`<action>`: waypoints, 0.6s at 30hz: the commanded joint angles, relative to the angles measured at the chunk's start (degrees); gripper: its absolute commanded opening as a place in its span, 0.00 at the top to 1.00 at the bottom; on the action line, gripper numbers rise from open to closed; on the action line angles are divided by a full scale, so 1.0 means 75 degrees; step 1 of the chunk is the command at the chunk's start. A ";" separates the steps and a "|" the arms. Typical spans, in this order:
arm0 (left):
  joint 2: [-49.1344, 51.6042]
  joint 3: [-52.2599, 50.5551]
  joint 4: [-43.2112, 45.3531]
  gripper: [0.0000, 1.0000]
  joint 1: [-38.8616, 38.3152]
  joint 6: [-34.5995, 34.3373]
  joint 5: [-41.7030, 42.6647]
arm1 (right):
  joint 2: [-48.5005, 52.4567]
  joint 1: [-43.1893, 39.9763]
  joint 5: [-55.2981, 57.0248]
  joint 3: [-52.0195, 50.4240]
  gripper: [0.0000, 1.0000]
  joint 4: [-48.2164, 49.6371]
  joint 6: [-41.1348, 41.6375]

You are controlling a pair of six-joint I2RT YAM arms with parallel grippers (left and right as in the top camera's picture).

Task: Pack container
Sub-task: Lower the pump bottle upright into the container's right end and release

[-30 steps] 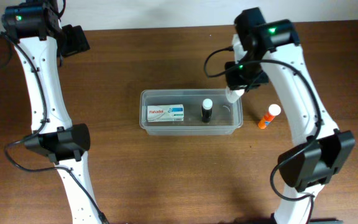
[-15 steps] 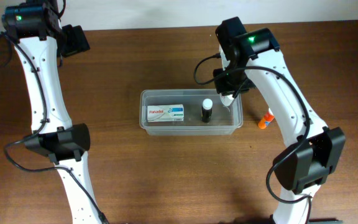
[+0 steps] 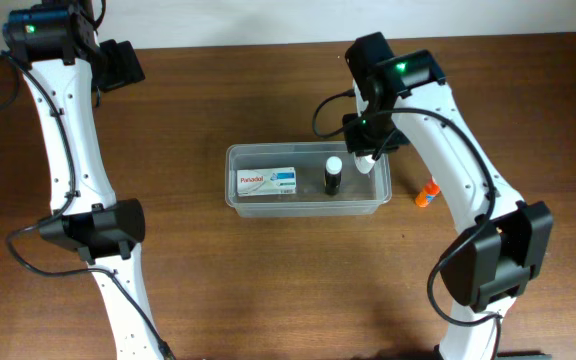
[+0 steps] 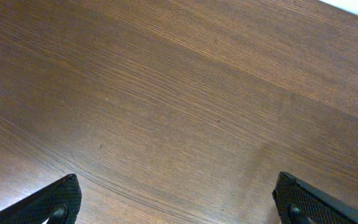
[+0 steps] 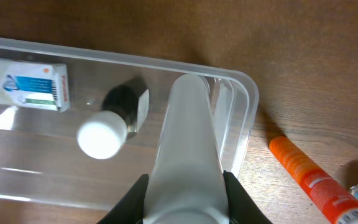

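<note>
There is one clear plastic container [image 3: 230, 190] and one wooden table [image 3: 188, 100]. There are two small bottles: one dark bottle with a white cap [image 3: 333, 178] and one pale translucent bottle [image 5: 188, 143]. There is one Panadol box [image 3: 266, 181] and one orange tube [image 5: 300, 177]. Two white robot arms are in view: one left arm [image 3: 63, 130] and one right arm [image 3: 458, 140].

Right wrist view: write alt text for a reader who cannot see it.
The right gripper holds a pale bottle over one end of the container. Inside are a white-capped dark bottle and a box; an orange tube lies outside.
</note>
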 commanded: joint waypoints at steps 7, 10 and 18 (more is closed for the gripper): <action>-0.0099 0.0055 -0.0006 0.01 0.0012 0.0119 -0.0087 | -0.0114 0.0000 0.0152 -0.0720 0.78 0.0478 0.0082; -0.0099 0.0055 -0.0006 0.01 0.0012 0.0119 -0.0087 | -0.0114 0.0000 0.0306 -0.0746 0.78 0.0481 0.0082; -0.0099 0.0055 -0.0006 0.01 0.0012 0.0119 -0.0087 | -0.0090 0.0000 0.0379 -0.0749 0.78 0.0597 0.0082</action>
